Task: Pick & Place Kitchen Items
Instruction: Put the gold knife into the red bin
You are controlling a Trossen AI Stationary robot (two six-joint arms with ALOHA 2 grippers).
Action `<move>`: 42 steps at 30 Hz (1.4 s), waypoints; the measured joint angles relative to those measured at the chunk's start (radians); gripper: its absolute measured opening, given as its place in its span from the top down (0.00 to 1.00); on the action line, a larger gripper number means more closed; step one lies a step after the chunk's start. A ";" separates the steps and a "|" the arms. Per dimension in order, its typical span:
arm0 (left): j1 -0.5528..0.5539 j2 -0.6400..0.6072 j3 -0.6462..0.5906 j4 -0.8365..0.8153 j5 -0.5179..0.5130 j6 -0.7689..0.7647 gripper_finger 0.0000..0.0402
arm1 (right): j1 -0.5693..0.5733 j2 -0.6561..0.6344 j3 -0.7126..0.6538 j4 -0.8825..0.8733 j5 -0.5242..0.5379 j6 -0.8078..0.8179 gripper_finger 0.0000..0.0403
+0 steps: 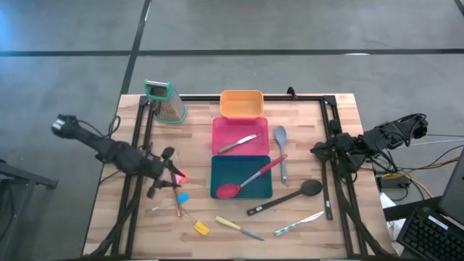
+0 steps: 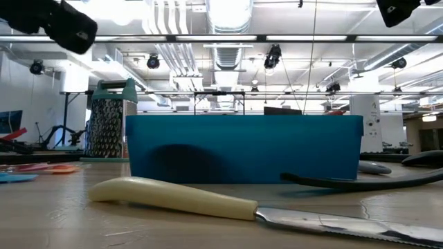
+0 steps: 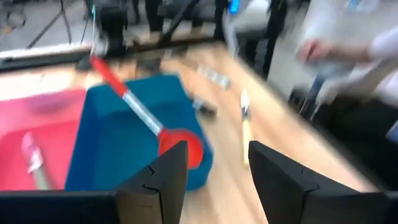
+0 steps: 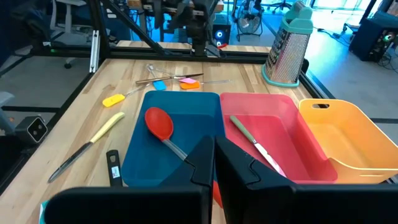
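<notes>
High view: we see our left tool (image 1: pixel 168 174) open above the small pieces at the worktop's (image 1: pixel 341 225) left side. Our right tool (image 1: pixel 319 150) waits shut at the right edge. A red spoon (image 1: pixel 250 177) lies across the teal tray (image 1: pixel 217 170).

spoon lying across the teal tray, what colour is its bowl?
Red. The spoon has a red bowl and a metal shaft, clearest in the right wrist view.

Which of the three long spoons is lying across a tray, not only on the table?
The red spoon: its bowl rests in the teal tray. The grey spoon and black spoon lie on the bare wood.
</notes>
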 joint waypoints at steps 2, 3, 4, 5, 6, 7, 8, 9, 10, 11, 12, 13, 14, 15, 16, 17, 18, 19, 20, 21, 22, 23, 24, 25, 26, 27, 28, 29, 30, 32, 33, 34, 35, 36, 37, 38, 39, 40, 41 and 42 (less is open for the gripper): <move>-0.066 0.076 0.069 -0.096 -0.093 -0.006 0.58 | 0.000 0.000 0.000 0.000 0.000 0.000 0.98; -0.095 0.113 0.100 -0.134 -0.125 -0.016 0.58 | 0.000 0.000 0.000 0.000 0.000 0.000 0.98; -0.121 0.146 0.132 -0.174 -0.150 -0.032 0.58 | 0.000 0.000 0.000 0.000 0.000 0.000 0.98; -0.142 0.178 0.160 -0.212 -0.167 -0.050 0.59 | 0.000 0.000 0.000 0.000 0.000 0.000 0.98; -0.160 0.211 0.187 -0.249 -0.173 -0.065 0.59 | 0.000 0.000 0.000 0.000 0.000 0.000 0.98; -0.172 0.242 0.209 -0.279 -0.171 -0.075 0.59 | 0.000 0.000 0.000 0.000 0.000 0.000 0.98; -0.182 0.264 0.230 -0.313 -0.170 -0.078 0.59 | 0.000 0.000 0.000 0.000 0.000 0.000 0.98; -0.190 0.284 0.256 -0.324 -0.173 -0.079 0.59 | 0.000 0.000 0.000 0.000 0.000 0.000 0.98; -0.199 0.306 0.279 -0.327 -0.170 -0.079 0.59 | 0.000 0.000 0.000 0.000 0.000 0.000 0.98; -0.204 0.323 0.293 -0.356 -0.169 -0.080 0.59 | 0.000 0.001 0.000 0.000 0.000 0.000 0.98; -0.209 0.343 0.302 -0.399 -0.170 -0.080 0.59 | 0.000 0.002 0.000 0.000 0.000 0.000 0.98; -0.211 0.359 0.308 -0.432 -0.167 -0.079 0.59 | -0.001 0.003 0.000 0.000 0.000 0.000 0.98; -0.212 0.374 0.317 -0.443 -0.164 -0.078 0.59 | -0.001 0.003 0.000 0.000 0.000 0.000 0.98; -0.213 0.384 0.326 -0.449 -0.161 -0.080 0.59 | -0.001 0.006 0.000 0.000 0.000 0.000 0.98; -0.213 0.390 0.329 -0.462 -0.162 -0.084 0.59 | -0.001 0.006 0.000 0.000 0.000 0.000 0.98; -0.213 0.397 0.328 -0.487 -0.162 -0.095 0.59 | -0.001 0.006 0.000 0.000 0.000 0.000 0.98; -0.213 0.406 0.323 -0.498 -0.161 -0.109 0.59 | -0.001 0.006 0.000 0.000 0.000 0.000 0.98; -0.213 0.415 0.319 -0.511 -0.156 -0.130 0.59 | -0.001 0.007 0.000 0.000 0.000 0.000 0.98; -0.213 0.422 0.317 -0.531 -0.149 -0.152 0.59 | -0.001 0.007 0.000 0.000 0.000 0.000 0.98; -0.213 0.428 0.317 -0.554 -0.145 -0.177 0.59 | -0.001 0.007 0.000 0.000 0.000 0.000 0.98; -0.213 0.433 0.317 -0.573 -0.142 -0.201 0.59 | 0.000 0.007 0.000 0.000 0.000 0.000 0.98; -0.214 0.438 0.317 -0.591 -0.137 -0.219 0.59 | 0.000 0.007 0.000 0.000 0.000 0.000 0.98; -0.214 0.445 0.316 -0.608 -0.125 -0.232 0.59 | 0.000 0.007 0.000 0.000 0.000 0.000 0.98; -0.214 0.452 0.314 -0.621 -0.112 -0.236 0.59 | 0.000 0.007 0.000 0.000 0.000 0.000 0.98; -0.214 0.458 0.314 -0.630 -0.107 -0.235 0.59 | 0.000 0.007 0.000 0.000 0.000 0.000 0.98; -0.214 0.465 0.314 -0.633 -0.104 -0.230 0.59 | 0.000 0.007 0.000 0.000 0.000 0.000 0.98; -0.214 0.473 0.314 -0.635 -0.102 -0.223 0.59 | 0.000 0.007 0.000 0.000 0.000 0.000 0.98; -0.214 0.482 0.314 -0.639 -0.100 -0.214 0.60 | 0.000 0.007 0.000 0.000 0.000 0.000 0.98; -0.214 0.493 0.314 -0.642 -0.099 -0.204 0.60 | 0.000 0.007 0.000 0.000 0.000 0.000 0.98; -0.214 0.514 0.314 -0.641 -0.098 -0.178 0.61 | 0.000 0.007 0.000 0.000 0.000 0.000 0.98; -0.214 0.524 0.314 -0.642 -0.098 -0.168 0.61 | 0.000 0.007 0.000 0.000 0.000 0.000 0.98; -0.214 0.536 0.314 -0.643 -0.098 -0.159 0.61 | 0.000 0.007 0.000 0.000 0.000 0.000 0.98; -0.214 0.549 0.313 -0.644 -0.098 -0.154 0.62 | 0.000 0.007 0.000 0.000 0.000 0.000 0.98; -0.214 0.561 0.313 -0.644 -0.098 -0.154 0.62 | 0.000 0.007 0.000 0.000 0.000 0.000 0.98; -0.214 0.575 0.313 -0.645 -0.097 -0.154 0.62 | 0.000 0.007 0.000 0.000 0.000 0.000 0.98; -0.214 0.587 0.313 -0.645 -0.095 -0.154 0.62 | 0.000 0.007 0.000 0.000 0.000 0.000 0.98; -0.214 0.599 0.313 -0.644 -0.085 -0.154 0.62 | 0.000 0.007 0.000 0.000 0.000 0.000 0.98; -0.214 0.609 0.313 -0.645 -0.076 -0.153 0.62 | 0.000 0.007 0.000 0.000 0.000 0.000 0.98; -0.214 0.618 0.313 -0.645 -0.065 -0.153 0.62 | 0.000 0.007 0.000 0.000 0.000 0.000 0.98; -0.214 0.626 0.313 -0.645 -0.056 -0.153 0.62 | 0.000 0.007 0.000 0.000 0.000 0.000 0.98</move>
